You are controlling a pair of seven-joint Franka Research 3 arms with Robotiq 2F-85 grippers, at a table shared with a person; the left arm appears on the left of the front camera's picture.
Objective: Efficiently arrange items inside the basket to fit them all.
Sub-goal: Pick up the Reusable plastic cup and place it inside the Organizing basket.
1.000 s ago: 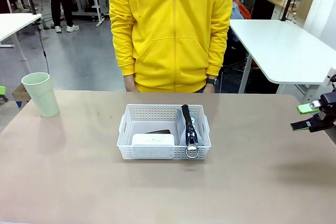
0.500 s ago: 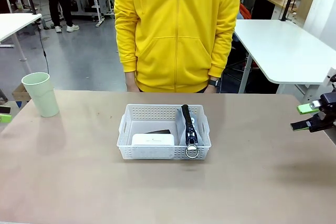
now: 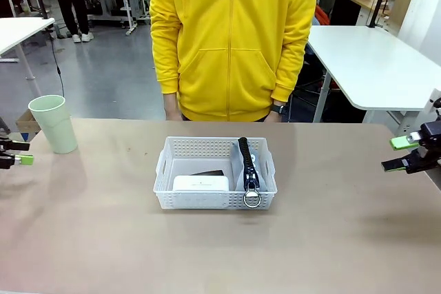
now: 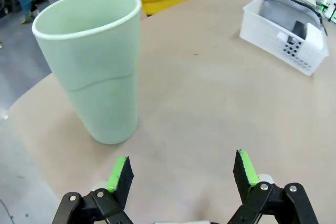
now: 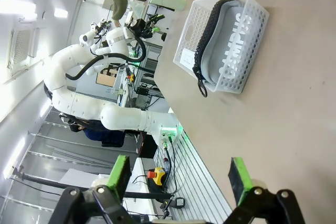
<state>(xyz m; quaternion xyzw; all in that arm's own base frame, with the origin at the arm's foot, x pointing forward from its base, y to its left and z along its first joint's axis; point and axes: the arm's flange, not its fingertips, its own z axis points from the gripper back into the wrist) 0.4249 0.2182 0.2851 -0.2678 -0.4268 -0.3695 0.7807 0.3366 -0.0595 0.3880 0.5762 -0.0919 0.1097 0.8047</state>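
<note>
Take the tabletop (image 3: 331,239) in the front view as a clock face, with the person (image 3: 231,39) in the yellow jacket standing at 12. The basket (image 3: 200,200) sits at the centre, long sides facing 12 and 6.

Inside the basket, the pouch (image 3: 249,166) stands on edge along the 3 o'clock side, zipper uppermost. Its ring (image 3: 251,199) hangs at the 6 o'clock rim. The box (image 3: 200,183) lies against the 6 o'clock wall in the 9 o'clock half. A black thing (image 3: 207,173) lies just beyond the box toward 12, mostly hidden, so its shape is hard to tell.

The cup (image 3: 54,123) stands upright outside the basket, well apart from it at about 10 o'clock, near the tabletop's corner.

The left hand (image 3: 26,153) is at the 9 o'clock edge, just at 6 o'clock of the cup and low over the tabletop. In the left wrist view its fingers are spread apart with nothing between them. The cup rises close ahead of them, near the one on that picture's left, not touching.

The right hand (image 3: 389,155) hangs above the 3 o'clock edge, well apart from the basket, pointing toward 9. Its fingers also stand wide apart and empty.

The person's arms hang down at the 12 o'clock edge, clear of the basket.
</note>
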